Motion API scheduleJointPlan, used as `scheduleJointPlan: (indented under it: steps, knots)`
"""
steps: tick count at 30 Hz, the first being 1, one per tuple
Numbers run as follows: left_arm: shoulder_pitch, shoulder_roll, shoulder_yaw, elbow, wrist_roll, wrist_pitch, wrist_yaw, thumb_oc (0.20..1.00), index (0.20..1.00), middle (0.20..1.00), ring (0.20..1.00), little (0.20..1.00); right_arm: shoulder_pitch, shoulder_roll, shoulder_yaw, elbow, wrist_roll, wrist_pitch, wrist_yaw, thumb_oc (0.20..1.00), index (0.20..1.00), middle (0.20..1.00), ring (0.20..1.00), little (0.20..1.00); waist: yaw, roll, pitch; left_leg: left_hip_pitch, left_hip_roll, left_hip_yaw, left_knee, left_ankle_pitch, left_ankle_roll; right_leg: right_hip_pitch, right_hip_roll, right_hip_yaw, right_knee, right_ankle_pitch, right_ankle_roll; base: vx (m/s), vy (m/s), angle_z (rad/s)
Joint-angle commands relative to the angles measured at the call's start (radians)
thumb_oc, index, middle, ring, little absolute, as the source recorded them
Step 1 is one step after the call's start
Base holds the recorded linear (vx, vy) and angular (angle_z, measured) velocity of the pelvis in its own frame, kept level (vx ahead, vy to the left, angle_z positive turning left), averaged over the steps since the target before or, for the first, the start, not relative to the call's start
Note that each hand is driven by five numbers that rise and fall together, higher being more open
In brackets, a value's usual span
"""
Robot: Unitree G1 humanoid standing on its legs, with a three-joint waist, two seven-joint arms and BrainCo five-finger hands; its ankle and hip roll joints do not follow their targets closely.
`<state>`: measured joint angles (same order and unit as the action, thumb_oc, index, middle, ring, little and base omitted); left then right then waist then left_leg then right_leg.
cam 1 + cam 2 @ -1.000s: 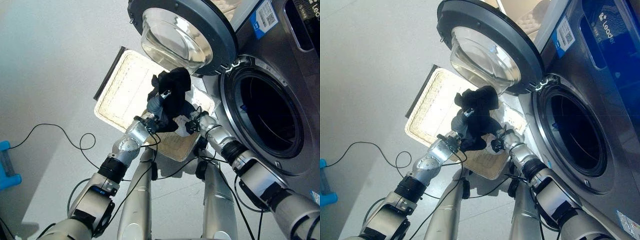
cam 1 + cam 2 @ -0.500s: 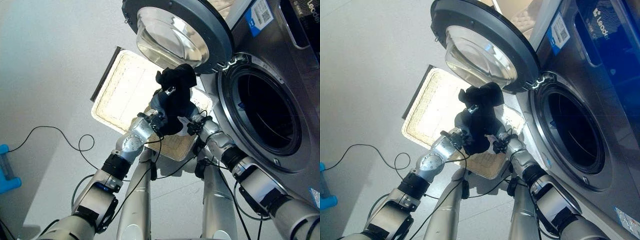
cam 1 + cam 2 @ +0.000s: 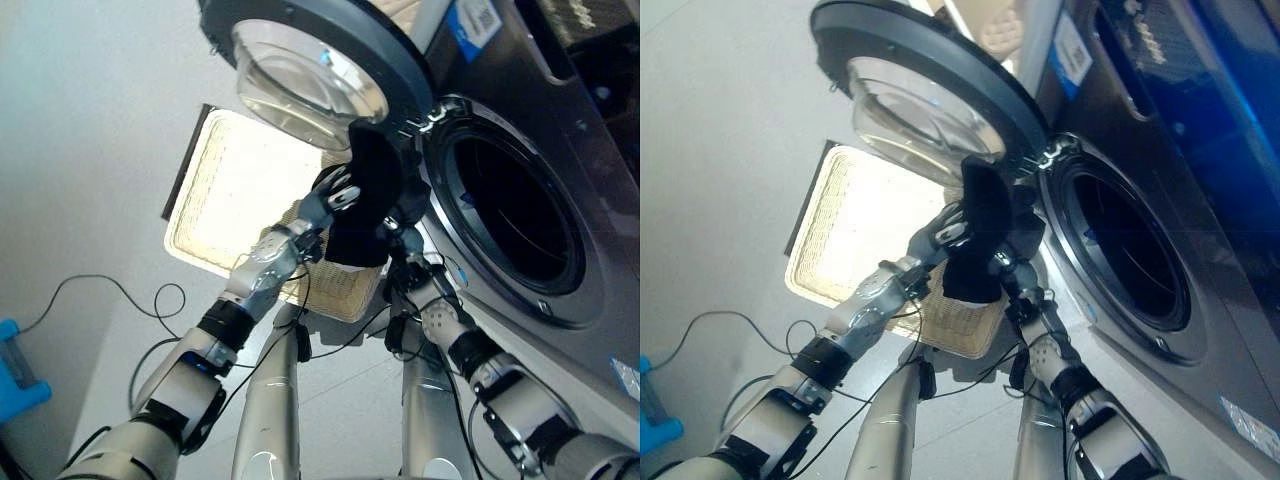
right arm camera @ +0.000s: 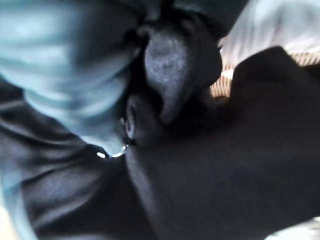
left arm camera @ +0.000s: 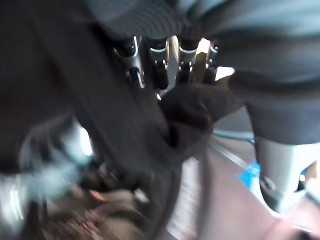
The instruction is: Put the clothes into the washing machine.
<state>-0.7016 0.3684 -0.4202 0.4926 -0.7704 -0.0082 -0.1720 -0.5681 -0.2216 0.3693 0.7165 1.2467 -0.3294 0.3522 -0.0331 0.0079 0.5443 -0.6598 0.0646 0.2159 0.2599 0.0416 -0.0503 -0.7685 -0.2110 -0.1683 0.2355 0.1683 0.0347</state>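
Garment black, long axis upright, at washer mouth; left hand fingers spread open against it; right hand fingers hidden.

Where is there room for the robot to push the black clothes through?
The round washer opening is dark and bare inside its rim. The basket below the open door also looks bare. It is crowded where both hands bunch the black clothes.
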Motion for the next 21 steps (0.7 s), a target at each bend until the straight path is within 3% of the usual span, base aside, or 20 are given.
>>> scheduleJointPlan:
  steps: [1,7,13,21]
  knots:
    - [0.014,-0.077,0.014,-0.078,0.132,-0.153,0.081,1.0,1.0,1.0,1.0,1.0,-0.106,-0.015,-0.043,-0.08,0.214,-0.057,0.12,0.2,0.2,0.2,0.2,0.2,0.0,0.08,-0.024,-0.028,-0.042,0.044,-0.019,-0.006,-0.043,0.021,0.041,-0.071,0.068,-0.108,0.093,-0.01,0.163,-0.51]
    - [0.014,-0.05,0.023,-0.043,0.237,-0.211,0.17,1.0,1.0,1.0,1.0,1.0,-0.088,-0.032,-0.098,-0.047,0.338,-0.061,0.153,0.2,0.2,0.2,0.2,0.2,-0.01,0.092,-0.024,-0.014,-0.039,0.06,-0.035,-0.001,-0.048,0.03,0.049,-0.064,0.058,-0.113,0.092,0.0,0.05,-0.12]
    - [0.005,-0.043,0.06,0.052,0.217,-0.266,0.28,1.0,1.0,1.0,1.0,1.0,-0.103,-0.037,-0.184,0.042,0.498,-0.064,0.186,0.2,0.2,0.2,0.2,0.2,-0.015,0.096,-0.024,-0.01,-0.032,0.072,-0.033,-0.003,-0.052,0.03,0.054,-0.062,0.065,-0.123,0.092,0.0,0.027,-0.12]
    - [0.004,-0.053,0.08,0.09,0.203,-0.287,0.321,1.0,1.0,1.0,1.0,1.0,-0.129,-0.046,-0.239,0.116,0.533,-0.095,0.169,0.2,0.2,0.2,0.2,0.2,-0.011,0.096,-0.024,-0.014,-0.028,0.072,-0.026,-0.008,-0.052,0.027,0.053,-0.064,0.073,-0.127,0.091,0.0,-0.001,-0.01]
